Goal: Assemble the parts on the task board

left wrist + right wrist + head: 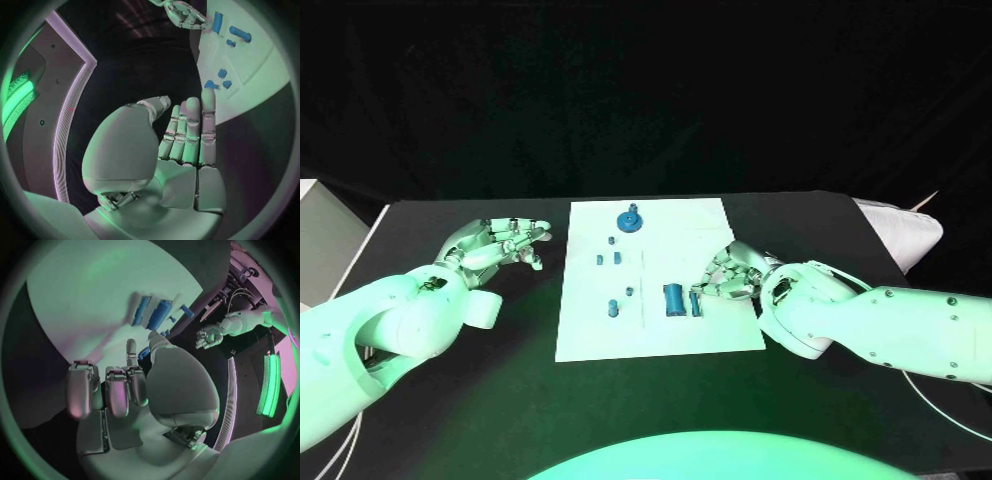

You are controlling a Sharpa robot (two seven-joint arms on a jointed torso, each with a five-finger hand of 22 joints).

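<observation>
Meanwhile right hand (730, 272) fingers curled in at task board (661, 335) edge; left hand (499, 243) spread, apart.

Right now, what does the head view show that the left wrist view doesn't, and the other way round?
The head view adds the white rectangular task board from edge to edge, and the left hand seen from above, over the black table beside the board. The left wrist view adds that hand's palm side: fingers straight, side by side, holding nothing. Both show the board, small blue parts on it including the thick blue cylinder, and the right hand at the board's edge near that cylinder.
</observation>
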